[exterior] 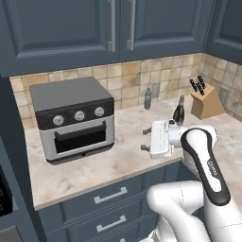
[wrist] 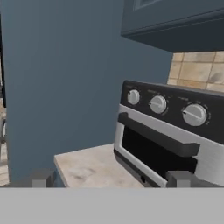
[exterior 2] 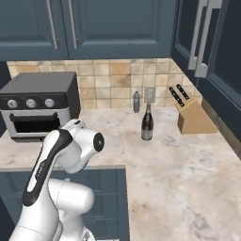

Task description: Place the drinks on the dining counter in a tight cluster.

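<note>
my arm bent at the elbow, forearm level, gripper (exterior: 143, 140) pointing sideways to my left, jaws spread wide, holding nothing

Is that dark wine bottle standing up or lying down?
Upright: the wine bottle stands on its base on the marble worktop, neck pointing up.

Even, soft rendered light; faint shadows under the toaster oven (exterior: 75, 120); low resolution softens every edge slightly.
</note>
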